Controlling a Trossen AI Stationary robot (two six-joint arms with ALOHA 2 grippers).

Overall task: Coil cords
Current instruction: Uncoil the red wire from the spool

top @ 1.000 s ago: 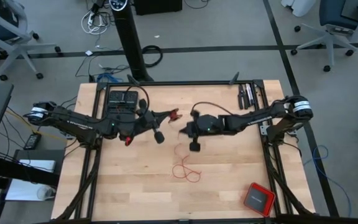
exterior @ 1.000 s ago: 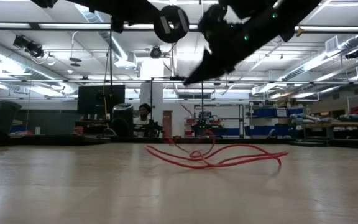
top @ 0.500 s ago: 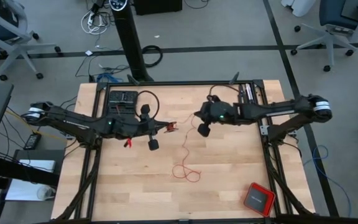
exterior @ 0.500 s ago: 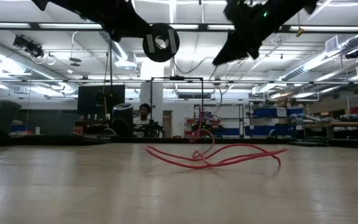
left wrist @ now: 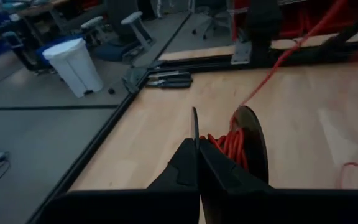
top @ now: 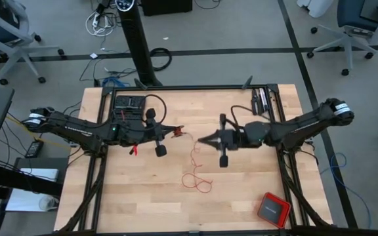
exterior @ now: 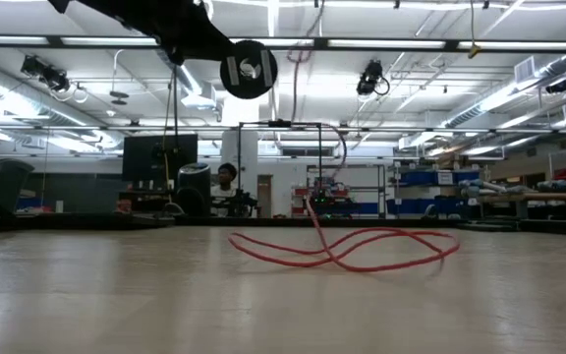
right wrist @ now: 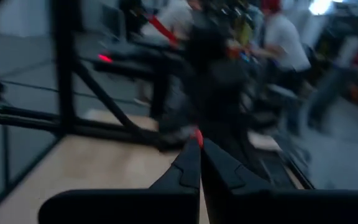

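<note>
Now both claws are pinched shut on the red cord [top: 192, 154], left claw [top: 178, 133] holding wound turns, right claw [top: 201, 140] gripping the strand; loose loops sprawl on the surface [top: 241, 190], light, floppy, tangle-prone

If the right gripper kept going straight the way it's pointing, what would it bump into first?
Probably the left gripper. The right gripper points across the table toward it, with the thin red cord strung between them. Their heights are hard to compare, so it might pass by.

Looking like a lab or workshop: office chairs [top: 356, 29], shelving [exterior: 430, 192], ceiling strip lights [exterior: 381, 43], possibly workbenches.
</note>
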